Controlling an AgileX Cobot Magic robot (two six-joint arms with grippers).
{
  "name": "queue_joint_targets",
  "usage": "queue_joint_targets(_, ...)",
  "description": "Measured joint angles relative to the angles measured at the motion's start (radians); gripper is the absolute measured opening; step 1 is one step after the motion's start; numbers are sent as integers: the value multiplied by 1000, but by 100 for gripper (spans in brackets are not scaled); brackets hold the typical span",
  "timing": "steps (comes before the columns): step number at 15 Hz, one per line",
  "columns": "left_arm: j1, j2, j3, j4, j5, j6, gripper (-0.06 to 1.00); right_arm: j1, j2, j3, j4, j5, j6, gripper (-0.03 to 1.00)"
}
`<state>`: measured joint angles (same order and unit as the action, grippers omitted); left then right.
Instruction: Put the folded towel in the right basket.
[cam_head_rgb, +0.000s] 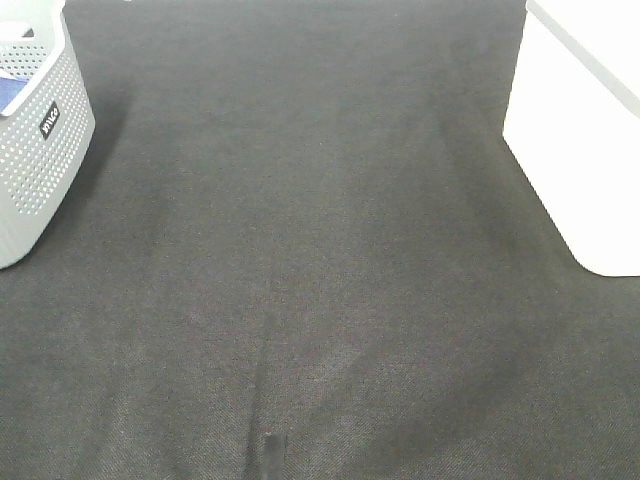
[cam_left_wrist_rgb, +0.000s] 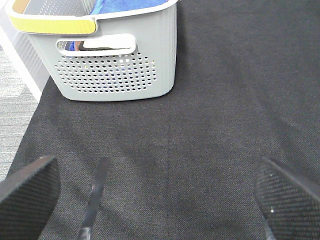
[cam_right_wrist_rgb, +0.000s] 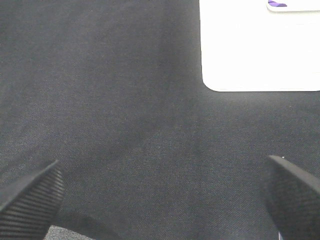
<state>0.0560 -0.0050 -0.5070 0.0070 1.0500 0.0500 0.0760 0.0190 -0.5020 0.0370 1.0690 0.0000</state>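
A blue folded towel (cam_left_wrist_rgb: 125, 5) lies inside the grey perforated basket (cam_left_wrist_rgb: 115, 65) at the far left of the dark table; a blue bit of it shows in the high view (cam_head_rgb: 10, 95). The white right basket (cam_head_rgb: 580, 130) stands at the far right and also shows in the right wrist view (cam_right_wrist_rgb: 260, 45). My left gripper (cam_left_wrist_rgb: 157, 200) is open and empty over bare cloth, short of the grey basket. My right gripper (cam_right_wrist_rgb: 160, 200) is open and empty, short of the white basket. Neither gripper shows in the high view.
The table is covered with dark cloth (cam_head_rgb: 320, 260). A small purple thing (cam_right_wrist_rgb: 276, 3) shows at the white basket's rim. The table's left edge and grey floor (cam_left_wrist_rgb: 15, 95) lie beside the grey basket (cam_head_rgb: 35, 150).
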Motion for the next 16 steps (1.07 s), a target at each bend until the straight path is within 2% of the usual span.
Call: queue_joint_targets(16,0,0,0,0,0,0,99,0,-23,0,-12,0,-12,99)
